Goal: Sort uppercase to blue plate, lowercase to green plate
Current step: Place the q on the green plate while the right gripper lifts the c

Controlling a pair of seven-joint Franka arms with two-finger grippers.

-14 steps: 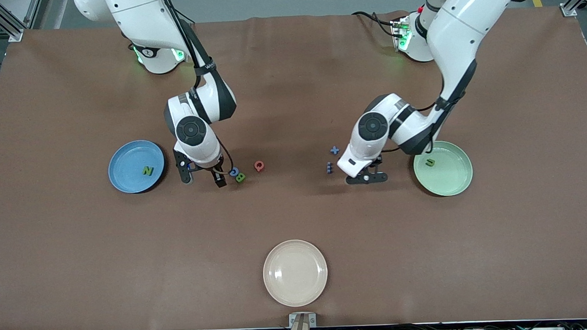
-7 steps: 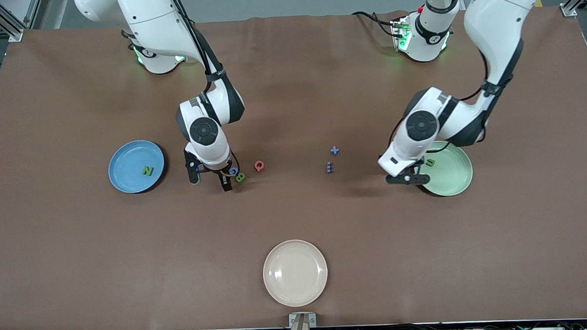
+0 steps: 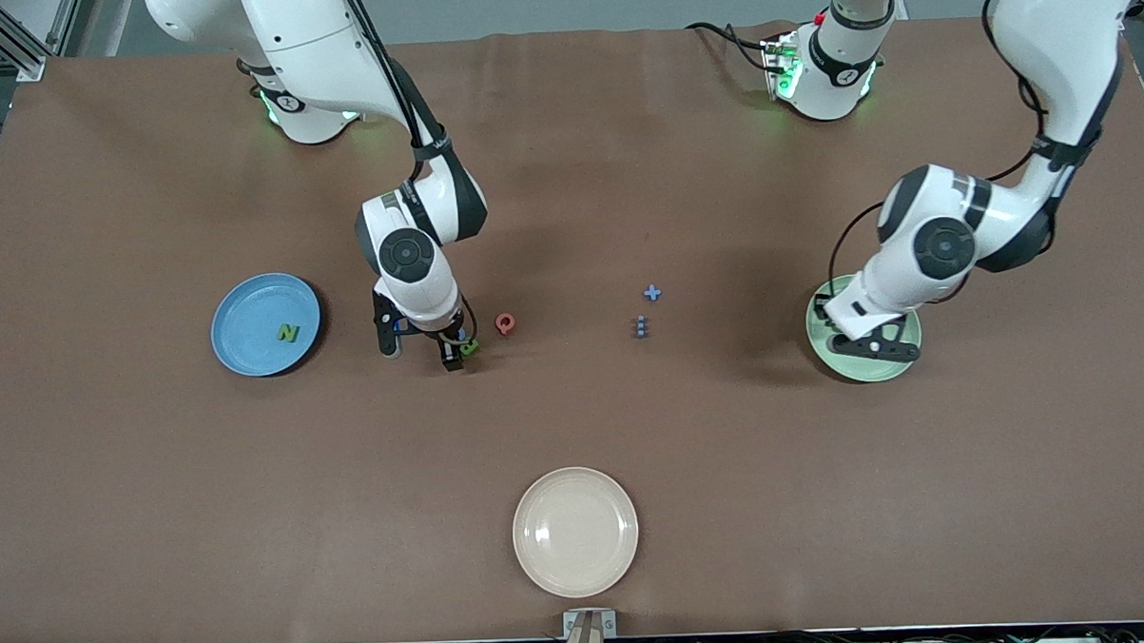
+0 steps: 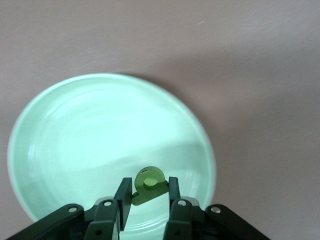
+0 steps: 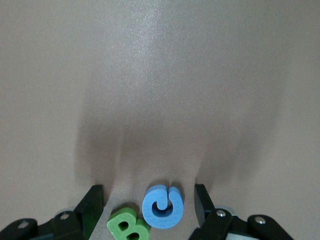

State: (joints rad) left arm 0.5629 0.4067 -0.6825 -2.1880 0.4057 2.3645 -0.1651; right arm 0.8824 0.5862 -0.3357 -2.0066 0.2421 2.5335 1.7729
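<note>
We see the left gripper (image 4: pixel 147 200) over the green plate (image 3: pixel 892 367), which lies toward the left arm's end of the table; its fingers (image 4: pixel 125 192) are clamped on a small green lowercase letter (image 4: pixel 149 184), b or q, we cannot tell which, held above the plate's floor. The right gripper (image 3: pixel 423 348) is down at the table beside the blue plate (image 3: pixel 248 318), its fingers (image 5: pixel 92 205) spread apart and bracketing the blue G (image 5: pixel 162 206) and the green B (image 5: pixel 129 227), which lie touching each other on the brown table (image 3: pixel 576 426); neither letter is gripped. The green N (image 3: pixel 289 332) rests in the blue plate. The pink-red Q (image 3: pixel 505 323) lies on the table just beside the right gripper, toward the table's middle. The blue x (image 3: pixel 652 293) and blue m (image 3: pixel 640 327) lie near each other between the two plates. The cream-white plate (image 3: pixel 575 531) sits nearest the front camera
</note>
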